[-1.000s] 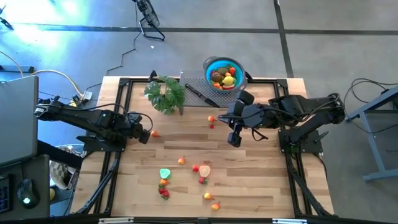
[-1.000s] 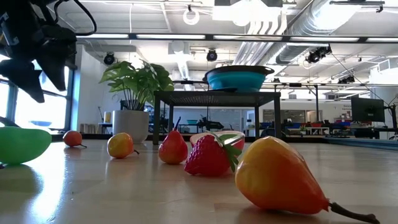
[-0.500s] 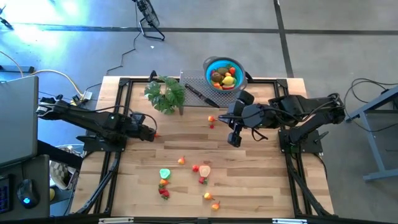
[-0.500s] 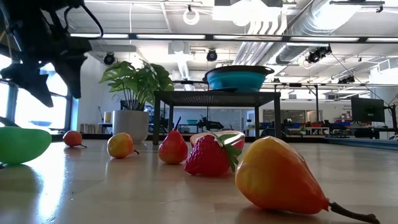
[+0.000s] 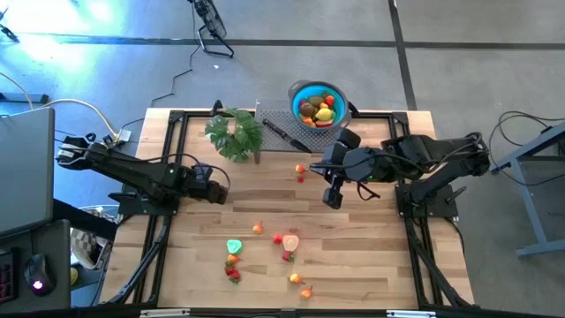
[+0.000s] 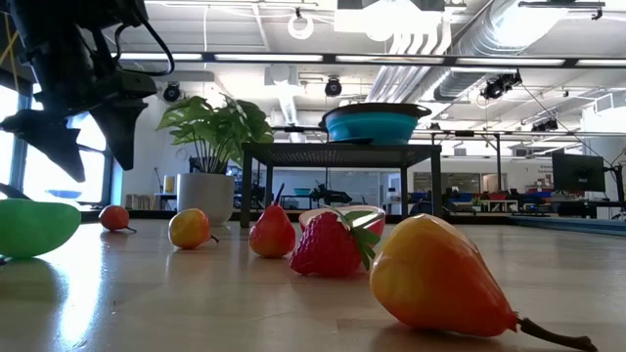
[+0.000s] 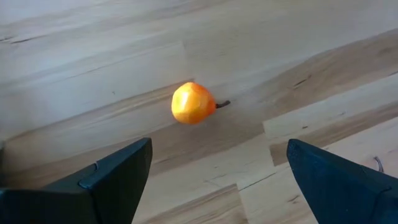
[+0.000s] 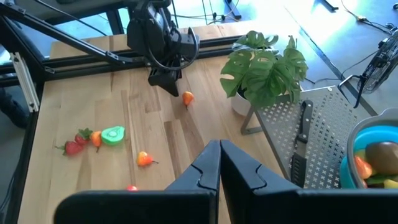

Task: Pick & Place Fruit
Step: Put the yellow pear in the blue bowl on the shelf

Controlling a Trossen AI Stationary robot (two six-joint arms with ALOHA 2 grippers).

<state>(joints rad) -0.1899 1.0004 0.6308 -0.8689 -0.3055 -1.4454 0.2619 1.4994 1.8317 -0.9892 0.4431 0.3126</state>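
A small orange fruit (image 7: 193, 103) with a short stem lies alone on the wood at the table's left. My left gripper (image 7: 217, 180) hangs open above it, pointing steeply down, a finger on either side and short of it, touching nothing. In the low view this gripper (image 6: 88, 147) hangs above the fruit (image 6: 114, 217); in the high view it (image 5: 216, 187) hides the fruit. My right gripper (image 5: 333, 196) waits shut, raised over the table's middle right. Several more fruits (image 5: 277, 238) lie near the front. The blue bowl (image 5: 296, 93) holds several fruits.
The bowl stands on a dark mesh rack (image 5: 300, 121) at the far edge, where a black-handled knife (image 5: 284, 134) also lies. A potted leafy plant (image 5: 235, 132) stands left of it. Two small fruits (image 5: 300, 172) lie by my right gripper. Bare wood surrounds the orange fruit.
My left gripper has moved toward the table's right and sunk a little, coming over the small orange fruit, with its fingers still open. The fruit has not moved.
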